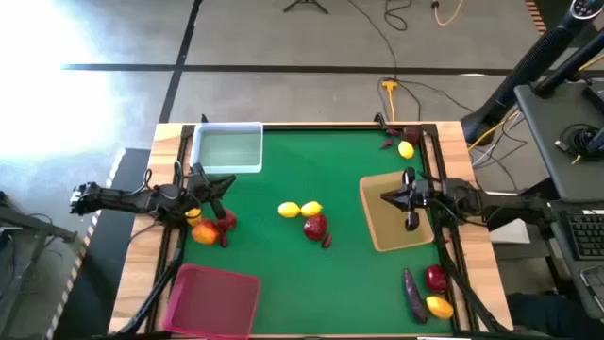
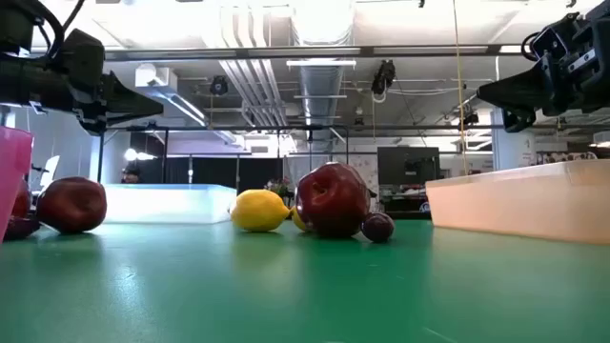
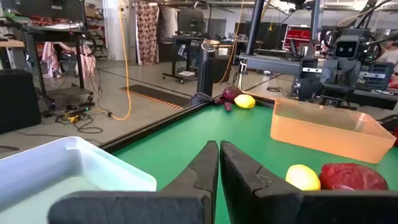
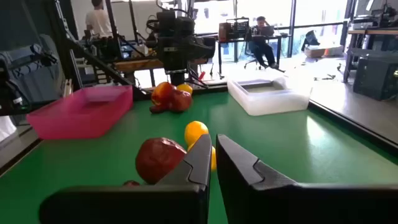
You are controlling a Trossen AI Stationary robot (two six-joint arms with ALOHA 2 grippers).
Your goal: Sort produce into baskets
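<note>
Two yellow lemons (image 1: pixel 300 210), a red fruit (image 1: pixel 315 227) and a small dark piece (image 1: pixel 327 242) lie mid-table. An orange fruit (image 1: pixel 203 233) and a red one (image 1: pixel 225 222) lie at the left. My left gripper (image 1: pixel 229 181) is shut and empty, raised above the table just beyond those two, near the clear bin (image 1: pixel 226 148). My right gripper (image 1: pixel 382 198) is shut and empty over the tan tray (image 1: pixel 396 227). The magenta bin (image 1: pixel 212 300) sits at the near left. In the wrist views both grippers (image 3: pixel 219 163) (image 4: pixel 213 158) show closed fingers.
A lemon (image 1: pixel 406 149) and a purple piece (image 1: pixel 389 142) lie at the far right corner. A purple piece (image 1: pixel 412 293), a red fruit (image 1: pixel 435 277) and a yellow one (image 1: pixel 439 306) lie at the near right. Green mat between the bins is only partly open.
</note>
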